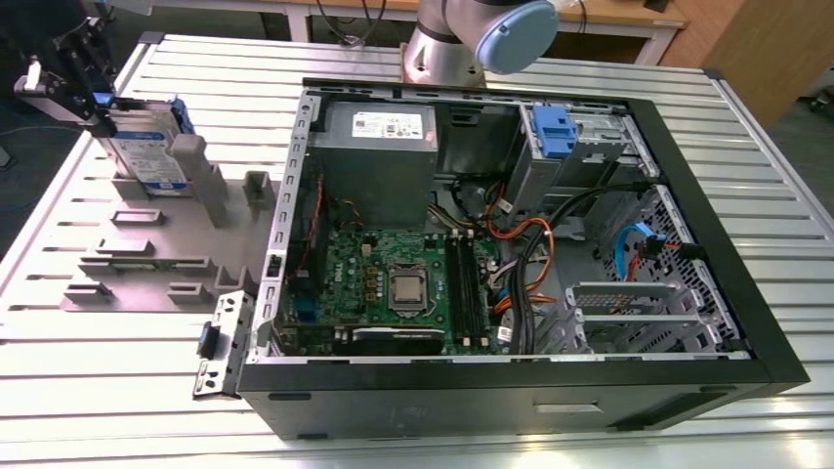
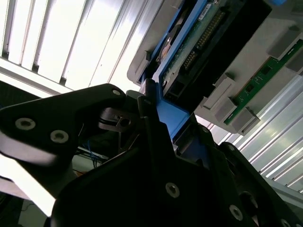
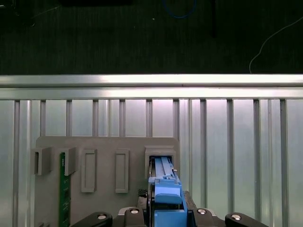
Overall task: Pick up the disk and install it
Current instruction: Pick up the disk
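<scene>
The disk [image 1: 146, 152] stands on edge in a slot of the grey holder plate [image 1: 144, 264] at the exterior view's left, silver with a white-and-blue label and a blue bracket. My gripper [image 1: 104, 109] is at its upper end, shut on the disk. In the first wrist view the blue bracket [image 3: 165, 187] runs from the holder slot [image 3: 161, 152] back between my fingers [image 3: 133, 213]. In the second wrist view a dark finger [image 2: 150, 113] presses against the bracket [image 2: 171, 116], and the disk's underside with its connector [image 2: 203, 35] shows beyond.
An open computer case [image 1: 729, 293] lies in the middle of the slatted metal table [image 1: 104, 391], with a blue clip [image 1: 553, 132] in its far drive bay. The arm's base [image 1: 470, 39] stands behind the case. A green memory stick [image 3: 62, 189] sits in another holder slot.
</scene>
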`<action>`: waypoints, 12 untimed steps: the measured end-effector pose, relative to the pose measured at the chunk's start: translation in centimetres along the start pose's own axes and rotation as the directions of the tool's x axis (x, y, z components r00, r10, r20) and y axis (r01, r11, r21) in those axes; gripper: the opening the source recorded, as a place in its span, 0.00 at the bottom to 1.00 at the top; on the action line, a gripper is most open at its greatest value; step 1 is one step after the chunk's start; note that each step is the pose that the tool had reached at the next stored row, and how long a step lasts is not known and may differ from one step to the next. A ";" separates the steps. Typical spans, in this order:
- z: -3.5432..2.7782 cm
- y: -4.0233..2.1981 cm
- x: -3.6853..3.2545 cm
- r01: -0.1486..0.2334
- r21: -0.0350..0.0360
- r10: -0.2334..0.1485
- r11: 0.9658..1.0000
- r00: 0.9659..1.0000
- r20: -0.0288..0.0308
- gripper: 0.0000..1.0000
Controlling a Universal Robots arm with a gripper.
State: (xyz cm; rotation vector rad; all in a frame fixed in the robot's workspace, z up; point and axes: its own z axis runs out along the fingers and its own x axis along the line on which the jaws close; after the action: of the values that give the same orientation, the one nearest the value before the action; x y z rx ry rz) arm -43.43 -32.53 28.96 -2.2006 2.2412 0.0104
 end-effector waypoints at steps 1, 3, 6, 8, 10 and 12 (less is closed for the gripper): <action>0.00 0.00 0.00 0.000 0.000 0.000 1.000 1.000 0.000 0.37; 0.00 0.00 0.00 0.000 0.000 0.000 1.000 1.000 0.000 0.37; 0.00 0.00 0.00 -0.001 0.000 0.001 1.000 1.000 0.000 0.38; 0.00 0.00 0.00 -0.001 0.000 0.001 1.000 1.000 0.000 0.45; 0.00 0.00 0.00 -0.001 0.000 0.001 1.000 1.000 0.000 0.45; 0.00 0.00 0.00 -0.001 0.000 0.001 1.000 1.000 0.000 0.45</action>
State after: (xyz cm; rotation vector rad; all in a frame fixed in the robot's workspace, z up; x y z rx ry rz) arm -43.43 -32.53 28.96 -2.1993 2.2425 0.0105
